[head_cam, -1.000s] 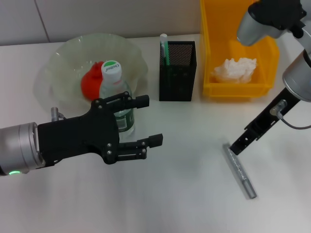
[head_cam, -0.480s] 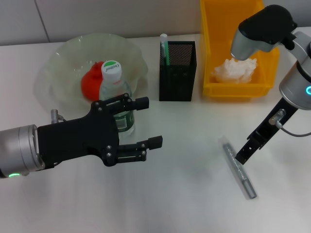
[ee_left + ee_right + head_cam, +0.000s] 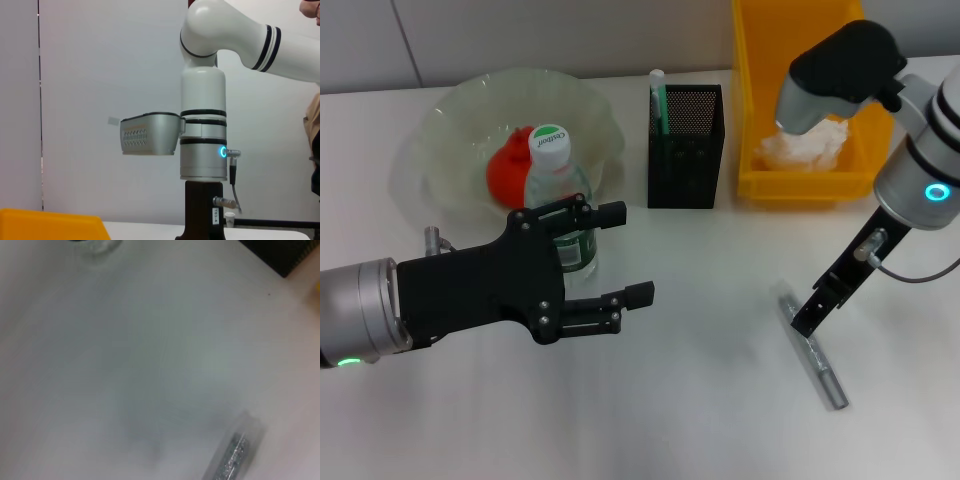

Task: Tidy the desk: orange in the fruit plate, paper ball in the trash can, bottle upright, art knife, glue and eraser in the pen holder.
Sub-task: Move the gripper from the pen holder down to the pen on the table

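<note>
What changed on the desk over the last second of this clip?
The right end effector came down onto the far end of the art knife, which has not shifted. Nothing was picked up or released. The left end effector stayed open beside the upright bottle. The orange in the fruit plate, the paper ball in the trash can and the pen holder are unchanged.

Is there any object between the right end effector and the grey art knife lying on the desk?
No. In the head view, the right end effector hangs right at the far end of the slim grey metal art knife, with only bare white desk around it.
</note>
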Action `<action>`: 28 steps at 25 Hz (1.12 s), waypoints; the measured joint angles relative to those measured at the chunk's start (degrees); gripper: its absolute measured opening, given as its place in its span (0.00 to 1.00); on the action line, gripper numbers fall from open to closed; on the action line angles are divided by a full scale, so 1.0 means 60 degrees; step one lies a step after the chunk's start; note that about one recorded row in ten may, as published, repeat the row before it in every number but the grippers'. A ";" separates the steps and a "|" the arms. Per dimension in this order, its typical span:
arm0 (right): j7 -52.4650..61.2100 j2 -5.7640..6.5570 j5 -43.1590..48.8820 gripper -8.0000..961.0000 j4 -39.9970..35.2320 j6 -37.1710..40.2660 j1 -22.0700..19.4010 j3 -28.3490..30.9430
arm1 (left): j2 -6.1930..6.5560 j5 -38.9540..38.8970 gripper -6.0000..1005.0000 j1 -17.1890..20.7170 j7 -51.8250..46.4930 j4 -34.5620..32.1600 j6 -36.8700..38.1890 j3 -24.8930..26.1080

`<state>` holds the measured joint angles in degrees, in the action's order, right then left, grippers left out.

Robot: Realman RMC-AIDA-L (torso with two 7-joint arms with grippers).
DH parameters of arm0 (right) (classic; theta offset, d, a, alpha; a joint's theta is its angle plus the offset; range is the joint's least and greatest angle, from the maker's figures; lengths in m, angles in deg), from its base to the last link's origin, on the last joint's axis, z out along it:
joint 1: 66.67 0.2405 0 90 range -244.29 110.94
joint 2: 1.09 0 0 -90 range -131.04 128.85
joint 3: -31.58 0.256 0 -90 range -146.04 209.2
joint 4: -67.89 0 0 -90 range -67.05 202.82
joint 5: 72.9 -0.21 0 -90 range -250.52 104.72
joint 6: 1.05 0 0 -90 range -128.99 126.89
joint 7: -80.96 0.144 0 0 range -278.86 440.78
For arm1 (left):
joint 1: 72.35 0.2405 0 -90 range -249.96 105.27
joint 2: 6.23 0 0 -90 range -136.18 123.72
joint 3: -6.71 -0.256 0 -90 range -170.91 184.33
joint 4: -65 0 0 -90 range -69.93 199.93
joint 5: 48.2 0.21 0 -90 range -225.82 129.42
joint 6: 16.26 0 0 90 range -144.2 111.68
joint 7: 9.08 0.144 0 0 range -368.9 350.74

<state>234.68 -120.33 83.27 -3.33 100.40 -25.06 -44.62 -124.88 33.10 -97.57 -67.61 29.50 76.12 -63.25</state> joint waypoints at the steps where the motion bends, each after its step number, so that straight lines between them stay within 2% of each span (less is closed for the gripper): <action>1: -0.0003 -0.0003 -0.0006 0.80 0.0128 -0.0136 0.0028 -0.0169 | 0.0000 0.0006 0.81 0.0000 0.0001 0.0000 0.0000 0.0000; 9: -0.0009 -0.0017 -0.0073 0.78 0.0639 -0.0516 0.0213 -0.0481 | 0.0013 0.0028 0.81 0.0009 0.0001 0.0000 -0.0007 0.0001; 28: -0.0023 -0.0020 -0.0087 0.74 0.0943 -0.1030 0.0199 -0.0933 | 0.0015 0.0029 0.81 0.0015 -0.0001 0.0000 -0.0028 0.0000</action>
<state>234.54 -120.45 82.75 2.33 94.22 -23.87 -50.22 -124.79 33.28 -97.48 -67.62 29.50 75.95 -63.25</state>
